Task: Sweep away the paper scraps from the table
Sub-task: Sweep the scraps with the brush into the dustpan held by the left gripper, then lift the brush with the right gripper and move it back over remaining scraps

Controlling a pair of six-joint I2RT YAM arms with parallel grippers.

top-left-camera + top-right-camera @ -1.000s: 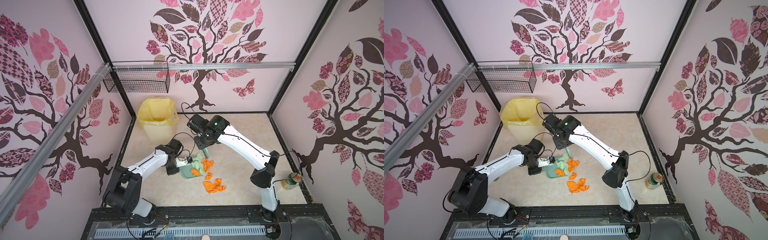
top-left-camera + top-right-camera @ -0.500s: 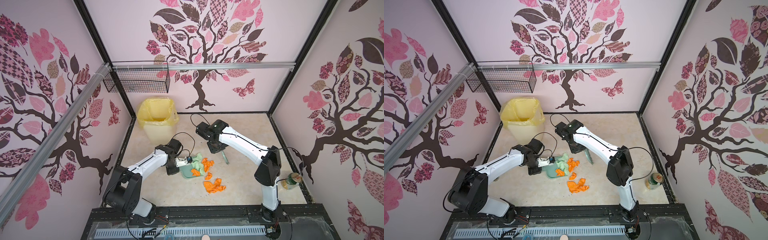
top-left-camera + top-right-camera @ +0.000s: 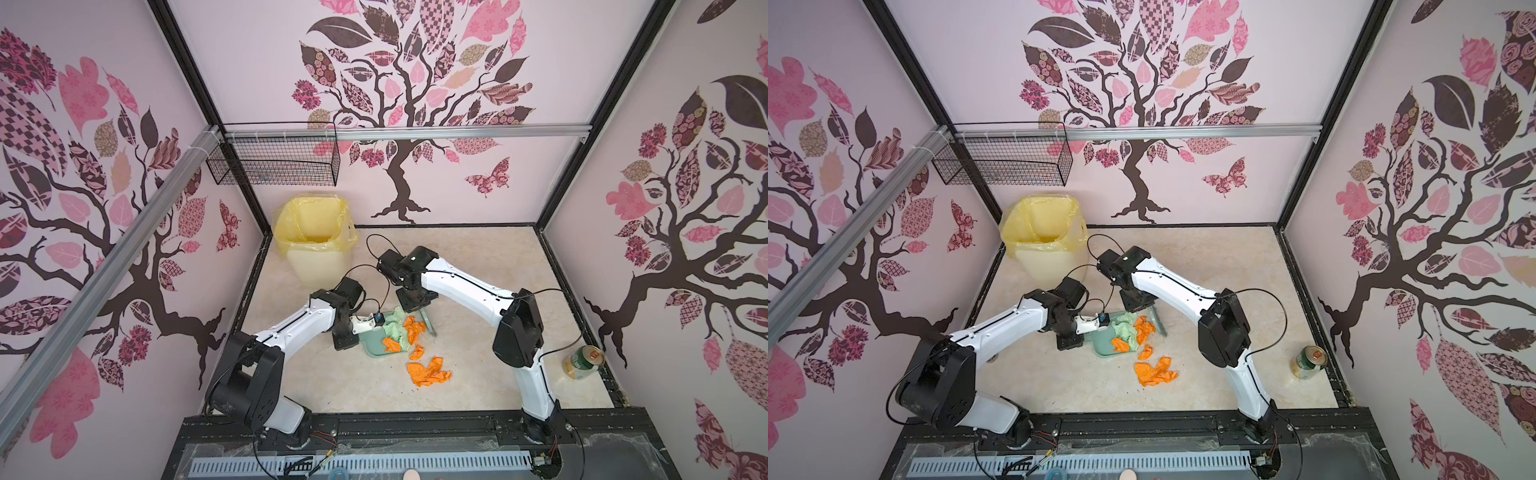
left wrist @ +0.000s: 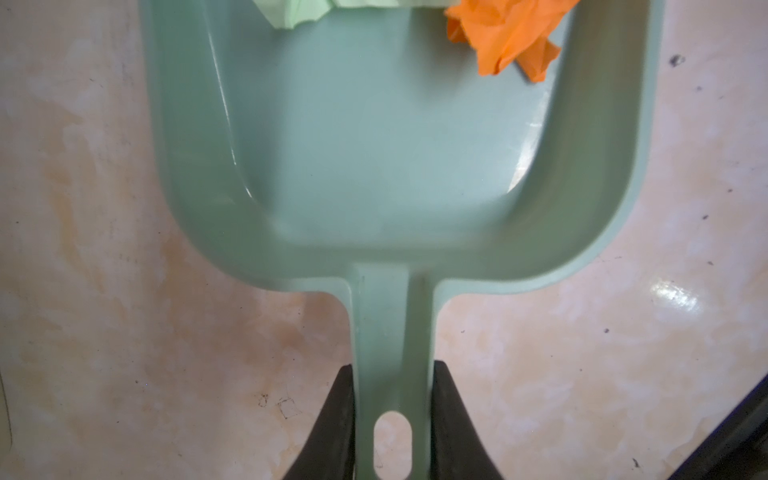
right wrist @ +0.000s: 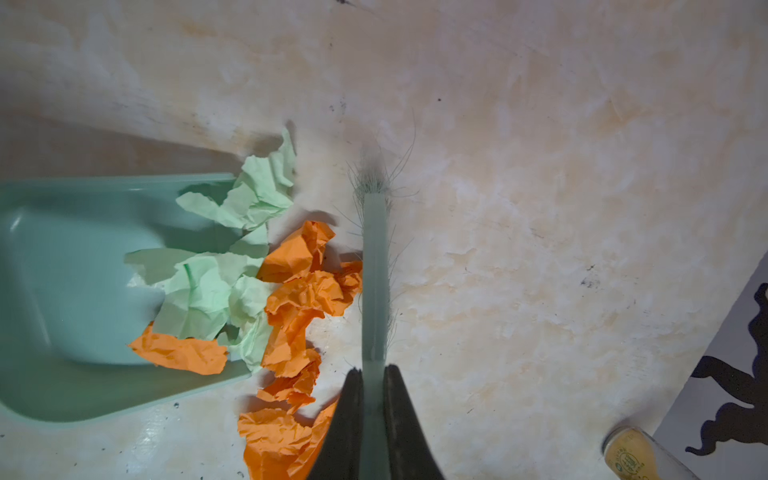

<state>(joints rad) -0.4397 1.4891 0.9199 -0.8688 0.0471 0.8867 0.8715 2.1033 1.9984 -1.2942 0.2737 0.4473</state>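
Note:
My left gripper (image 4: 392, 370) is shut on the handle of the teal dustpan (image 4: 395, 145), which lies flat on the table (image 3: 478, 266). The paper scraps (image 5: 216, 286), mint green and orange, are heaped at the pan's mouth. Some orange scraps (image 5: 303, 291) lie just outside its lip. A larger orange scrap (image 3: 428, 372) lies apart, nearer the front. My right gripper (image 5: 373, 372) is shut on the thin teal brush (image 5: 374, 270), which rests against the right side of the orange scraps. In both top views the brush (image 3: 1158, 320) stands right of the pan (image 3: 1104, 345).
A bin lined with a yellow bag (image 3: 316, 245) stands at the back left corner. A green can (image 3: 582, 361) stands near the right edge. A black wire basket (image 3: 274, 162) hangs on the back wall above the bin.
The right arm carried the brush from above the pan out to the right, then back left against the orange scraps. The left arm and dustpan have stayed put.

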